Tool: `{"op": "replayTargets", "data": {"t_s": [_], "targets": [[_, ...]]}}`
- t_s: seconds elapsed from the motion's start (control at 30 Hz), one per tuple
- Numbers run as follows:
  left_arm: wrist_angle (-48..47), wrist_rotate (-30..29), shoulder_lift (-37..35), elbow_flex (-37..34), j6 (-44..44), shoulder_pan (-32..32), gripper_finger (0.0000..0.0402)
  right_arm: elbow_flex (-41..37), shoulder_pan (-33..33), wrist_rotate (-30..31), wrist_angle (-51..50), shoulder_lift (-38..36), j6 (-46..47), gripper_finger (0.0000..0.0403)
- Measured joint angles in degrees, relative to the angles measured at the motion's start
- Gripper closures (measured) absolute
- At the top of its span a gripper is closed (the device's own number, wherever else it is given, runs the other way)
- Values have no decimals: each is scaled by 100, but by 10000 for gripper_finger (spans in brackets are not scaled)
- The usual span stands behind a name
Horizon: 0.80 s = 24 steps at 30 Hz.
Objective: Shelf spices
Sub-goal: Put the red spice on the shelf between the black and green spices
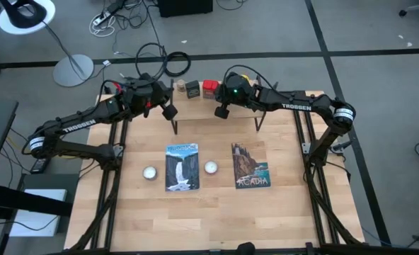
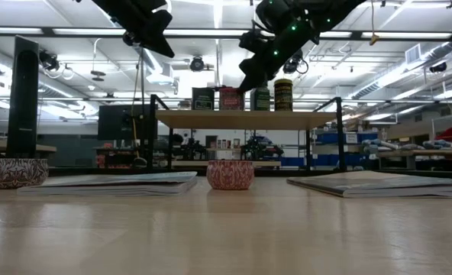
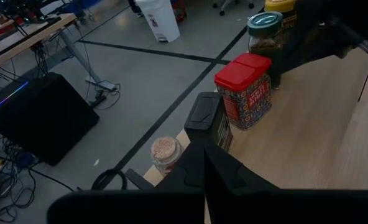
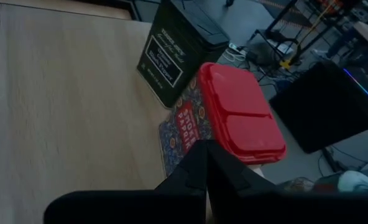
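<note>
The shelf (image 2: pixel 241 120) stands at the table's far middle on thin black legs. On its top board stand the dark square tin (image 2: pixel 203 98), the red tin (image 2: pixel 230 98), the green jar (image 2: pixel 261 98) and the yellow-capped jar (image 2: pixel 284 95). The tiny jar (image 3: pixel 165 152) stands at the board's far edge beside the dark tin (image 3: pixel 210 121). My left gripper (image 2: pixel 167 47) is shut, high above the shelf's left end. My right gripper (image 2: pixel 246 81) is shut, slanting down over the red tin's (image 4: pixel 234 115) right side. My left gripper touches nothing. My right gripper has its shut fingertips (image 4: pixel 204 152) right at the red tin's lid edge (image 4: pixel 216 144), coming slantwise from above and from the table's right. Whether they touch the tin, I cannot tell. The tin stands upright on the shelf.
Two flat picture books (image 1: pixel 181 166) (image 1: pixel 250 164) lie on the table nearer than the shelf. A small round cup (image 1: pixel 150 172) sits left of the first book and another (image 1: pixel 210 167) sits between them. The table's near half is bare wood.
</note>
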Motion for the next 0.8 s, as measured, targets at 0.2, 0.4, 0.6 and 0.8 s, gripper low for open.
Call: {"op": "replayTargets", "data": {"t_s": [0.2,0.4,0.6,0.8], "targets": [[0,0,0,0,-4,0,401,2,-6,184,-1,0,0,403],[-7,0,0,0,-7,0,401,2,-50,328,-1,0,-2,403],[-13,270,0,-1,-73,0,401,-201,-68,401,215,-2,-19,403],[-15,402,148,-2,-146,0,401,-308,59,399,479,-2,-147,403]]}}
